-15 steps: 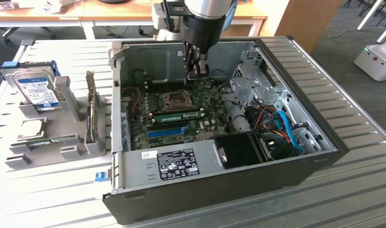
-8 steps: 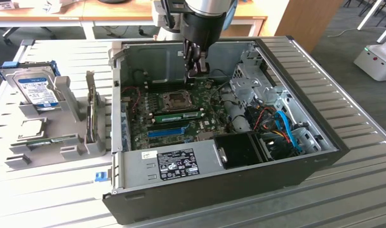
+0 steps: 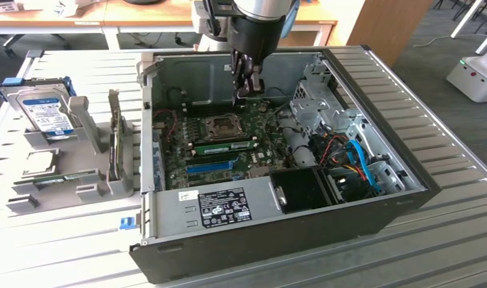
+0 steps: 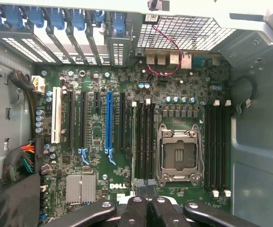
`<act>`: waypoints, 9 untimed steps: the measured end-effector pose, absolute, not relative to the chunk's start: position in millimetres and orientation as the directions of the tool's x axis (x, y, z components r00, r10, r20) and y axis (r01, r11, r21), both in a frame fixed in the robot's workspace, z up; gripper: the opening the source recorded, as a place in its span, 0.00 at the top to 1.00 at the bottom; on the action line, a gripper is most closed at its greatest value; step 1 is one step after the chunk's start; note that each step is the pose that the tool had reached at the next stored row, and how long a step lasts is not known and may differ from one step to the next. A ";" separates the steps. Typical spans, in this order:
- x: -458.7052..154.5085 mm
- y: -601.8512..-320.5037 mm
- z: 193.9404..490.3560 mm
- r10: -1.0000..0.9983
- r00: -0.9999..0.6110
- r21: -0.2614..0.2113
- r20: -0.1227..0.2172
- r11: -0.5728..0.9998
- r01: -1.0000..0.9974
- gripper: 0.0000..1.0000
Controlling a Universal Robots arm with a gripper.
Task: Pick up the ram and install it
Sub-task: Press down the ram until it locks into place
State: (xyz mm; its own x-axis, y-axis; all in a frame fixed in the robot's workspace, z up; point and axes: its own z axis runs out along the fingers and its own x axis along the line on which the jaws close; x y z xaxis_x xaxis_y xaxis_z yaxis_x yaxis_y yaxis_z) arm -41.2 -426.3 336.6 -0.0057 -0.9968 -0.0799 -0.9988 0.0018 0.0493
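Observation:
A green ram stick (image 3: 227, 146) sits in a slot on the motherboard, between the CPU socket (image 3: 224, 125) and the blue slot (image 3: 210, 166). In the wrist view that ram (image 4: 136, 142) shows edge-on among the black slots beside the socket (image 4: 178, 153). My gripper (image 3: 249, 91) hangs inside the open computer case, above the board's far edge and apart from the ram. Its fingers are pressed together with nothing between them, which the wrist view also shows of the gripper (image 4: 146, 204). A second green stick (image 3: 56, 179) lies in the grey holder at the exterior view's left.
The case walls (image 3: 403, 150) surround the board. Drive cages and blue and orange cables (image 3: 360, 162) fill the case's right side. A blue-labelled hard drive (image 3: 50, 114) stands in the grey rack (image 3: 99, 180) on the slatted table. A white machine (image 3: 475, 75) stands at the far right.

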 end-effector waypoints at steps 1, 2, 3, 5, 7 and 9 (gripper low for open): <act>-41.2 -426.3 336.6 -0.997 -0.006 0.049 -0.080 0.002 -0.999 0.89; -41.2 -426.3 336.6 -0.997 -0.006 0.049 -0.080 0.002 -0.999 0.89; -41.2 -426.3 336.6 -0.997 -0.006 0.049 -0.080 0.002 -0.999 0.89; -41.2 -426.3 336.6 -0.997 -0.006 0.049 -0.080 0.002 -0.999 0.89; -41.2 -426.3 336.6 -0.997 -0.014 0.049 -0.080 0.010 -0.999 0.89; -41.2 -426.3 336.6 -0.996 -0.031 0.049 -0.080 0.027 -0.998 0.89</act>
